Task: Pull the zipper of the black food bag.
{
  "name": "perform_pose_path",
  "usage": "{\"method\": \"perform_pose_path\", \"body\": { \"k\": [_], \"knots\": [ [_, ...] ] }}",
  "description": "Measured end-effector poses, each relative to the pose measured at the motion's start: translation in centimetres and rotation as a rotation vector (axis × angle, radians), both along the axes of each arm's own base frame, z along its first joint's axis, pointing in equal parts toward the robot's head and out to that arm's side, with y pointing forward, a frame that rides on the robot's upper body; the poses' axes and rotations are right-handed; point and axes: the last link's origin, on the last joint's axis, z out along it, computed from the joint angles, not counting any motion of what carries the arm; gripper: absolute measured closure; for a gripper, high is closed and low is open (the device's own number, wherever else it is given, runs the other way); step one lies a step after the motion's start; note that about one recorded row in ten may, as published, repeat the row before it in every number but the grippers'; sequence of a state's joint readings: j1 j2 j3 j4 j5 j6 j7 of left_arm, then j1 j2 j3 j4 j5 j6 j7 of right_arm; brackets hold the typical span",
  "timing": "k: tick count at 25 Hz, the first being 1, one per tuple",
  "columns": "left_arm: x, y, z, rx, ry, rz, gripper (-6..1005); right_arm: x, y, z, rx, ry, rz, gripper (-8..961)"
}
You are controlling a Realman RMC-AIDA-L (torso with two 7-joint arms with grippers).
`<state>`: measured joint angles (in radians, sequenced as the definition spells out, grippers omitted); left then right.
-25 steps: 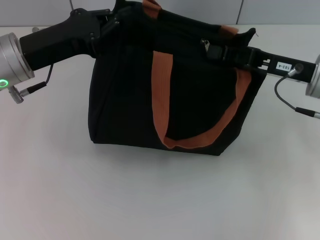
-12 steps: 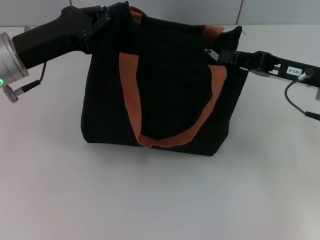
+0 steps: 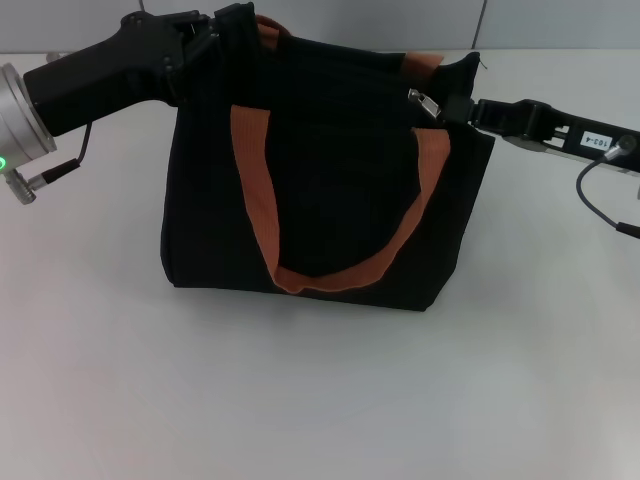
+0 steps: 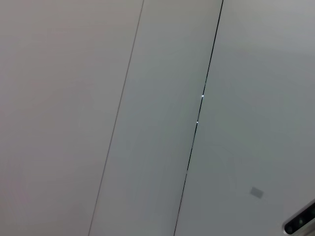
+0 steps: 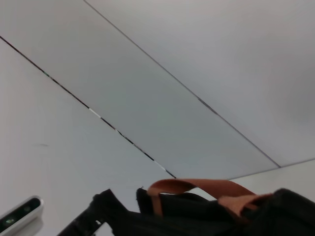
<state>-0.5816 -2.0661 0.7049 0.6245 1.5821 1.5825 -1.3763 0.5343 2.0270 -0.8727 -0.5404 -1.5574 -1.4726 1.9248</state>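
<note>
Right end effector [image 3: 447, 106] at zipper [image 3: 423, 100]

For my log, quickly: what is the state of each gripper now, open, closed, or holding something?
Left gripper: closed on the top corner of the black food bag.
Right gripper: at the zipper by the bag's other top corner; grip cannot be told.

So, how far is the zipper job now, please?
Both grippers are already at the black food bag. The left gripper pinches the bag's top corner on the robot's left. The right gripper is at the opposite top edge, beside the zipper; whether its fingers grip the pull tab cannot be seen. How much track is left to pull cannot be judged, because the bag's top is hidden.
</note>
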Motion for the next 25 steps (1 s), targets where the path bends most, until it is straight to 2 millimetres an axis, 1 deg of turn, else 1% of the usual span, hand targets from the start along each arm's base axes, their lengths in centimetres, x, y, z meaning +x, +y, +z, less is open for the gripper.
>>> {"method": "perform_pose_path", "body": {
  "k": [3,4,5,7,9,10,13,15,17,18,19,20,21,25],
  "knots": [
    [0.0,0.0,0.0,-0.001,0.000,-0.001,973,-0.1,-0.2,0.4,0.018,0.027,0.010,954],
    [0.1,0.0,-0.1,-0.002,0.000,-0.003,973,-0.1,-0.2,0.7,0.032,0.044,0.014,954],
    [0.1,0.0,-0.1,-0.003,0.001,-0.004,973,0.1,-0.6,1.5,0.076,0.086,0.021,955],
    [0.2,0.0,-0.2,-0.005,0.002,-0.007,973,0.3,-0.8,1.8,0.094,0.102,0.023,955],
    [0.2,0.0,-0.2,-0.005,0.002,-0.007,973,0.9,-1.2,2.5,0.130,0.134,0.008,942],
    [0.1,0.0,-0.1,-0.004,0.001,-0.004,972,1.5,-1.7,2.9,0.150,0.149,-0.013,929],
    [0.1,0.0,-0.1,-0.004,0.001,-0.003,972,2.1,-2.1,3.2,0.163,0.156,-0.028,890],
    [0.1,-0.1,-0.2,-0.007,0.002,-0.004,972,2.5,-2.8,3.2,0.184,0.154,-0.013,882],
    [0.1,-0.1,-0.3,-0.009,0.003,-0.005,972,2.5,-3.0,3.2,0.191,0.153,-0.003,874],
    [0.1,-0.1,-0.3,-0.011,0.002,-0.006,972,2.4,-3.5,3.1,0.218,0.150,0.037,870],
    [0.1,-0.1,-0.3,-0.011,0.002,-0.006,972,2.4,-3.5,3.1,0.218,0.150,0.037,866],
    [0.1,-0.2,-0.3,-0.011,0.004,-0.010,972,2.3,-4.1,3.0,0.255,0.151,0.079,862],
    [0.1,-0.2,-0.3,-0.011,0.004,-0.010,972,2.3,-4.1,3.0,0.255,0.151,0.079,850],
    [-0.3,-0.7,-0.6,0.012,0.024,-0.039,972,2.2,-5.5,2.8,0.335,0.173,0.160,800]
  ]
}}
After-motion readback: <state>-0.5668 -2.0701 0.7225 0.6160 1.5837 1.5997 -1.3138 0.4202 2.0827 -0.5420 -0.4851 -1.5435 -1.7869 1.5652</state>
